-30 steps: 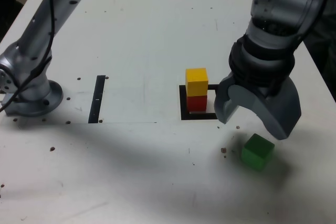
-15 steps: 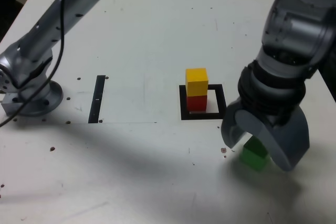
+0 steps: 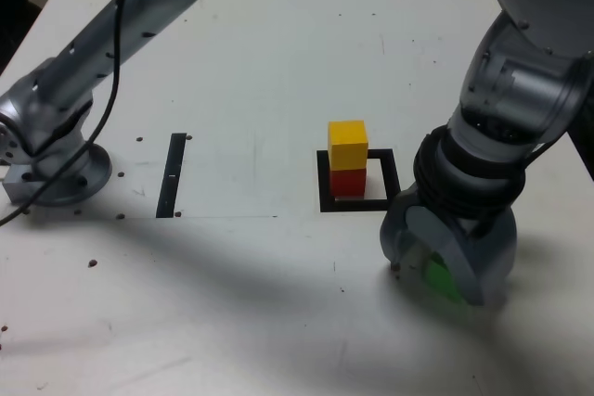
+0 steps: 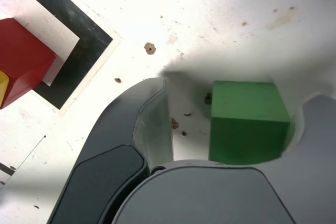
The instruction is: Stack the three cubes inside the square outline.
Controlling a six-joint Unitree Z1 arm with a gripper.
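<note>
Grey curved jaws [image 4: 231,121] apart around the matte green cube [image 4: 249,124], no grip visible. Inside the black square outline [image 3: 324,194]: matte yellow cube [image 3: 348,144] atop matte red cube [image 3: 348,183]. Two stacked; green, outside the outline, remains.

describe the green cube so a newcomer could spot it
Find the thick black square frame on the white table. Toward the exterior view's lower right, the green cube sits on the table between the gripper's open jaws. Unlike the stacked yellow and red cubes, it's outside the frame.
</note>
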